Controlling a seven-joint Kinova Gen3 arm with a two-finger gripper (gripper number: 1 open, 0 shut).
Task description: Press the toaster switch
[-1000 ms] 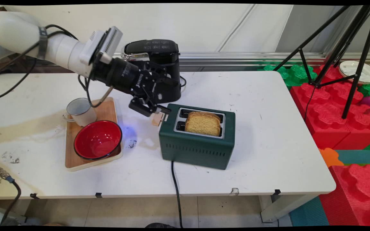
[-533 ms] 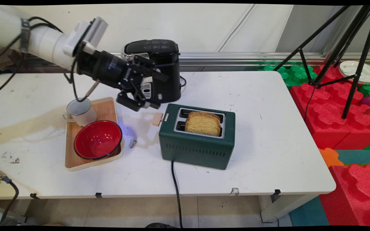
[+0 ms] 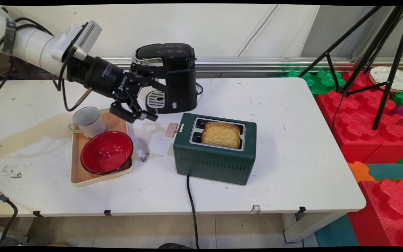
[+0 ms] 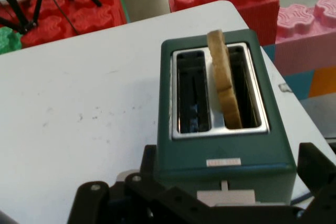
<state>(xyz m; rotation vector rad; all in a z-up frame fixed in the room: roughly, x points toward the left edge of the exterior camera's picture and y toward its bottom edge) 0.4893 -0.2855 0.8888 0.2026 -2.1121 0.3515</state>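
Note:
A dark green two-slot toaster (image 3: 215, 157) stands mid-table with one slice of toast (image 3: 221, 134) sticking up from its near slot. Its tan lever (image 3: 171, 130) juts from the left end. My gripper (image 3: 155, 101) hangs open and empty to the upper left of the lever, clear of it, in front of the black coffee machine (image 3: 175, 75). In the hand view the toaster (image 4: 226, 153) fills the middle, the toast (image 4: 224, 85) stands in the right-hand slot, and the lever (image 4: 227, 198) lies between my spread fingers (image 4: 314, 169).
A wooden tray (image 3: 115, 119) at the left holds a white mug (image 3: 87, 121) and a red bowl (image 3: 106, 152). The toaster's black cord (image 3: 191, 206) runs over the table's front edge. A tripod (image 3: 369, 52) and foam blocks (image 3: 366, 129) stand to the right.
My gripper has drawn back from the toaster's lever, moving left and slightly up. The toaster, the lever and the toast have stayed put.

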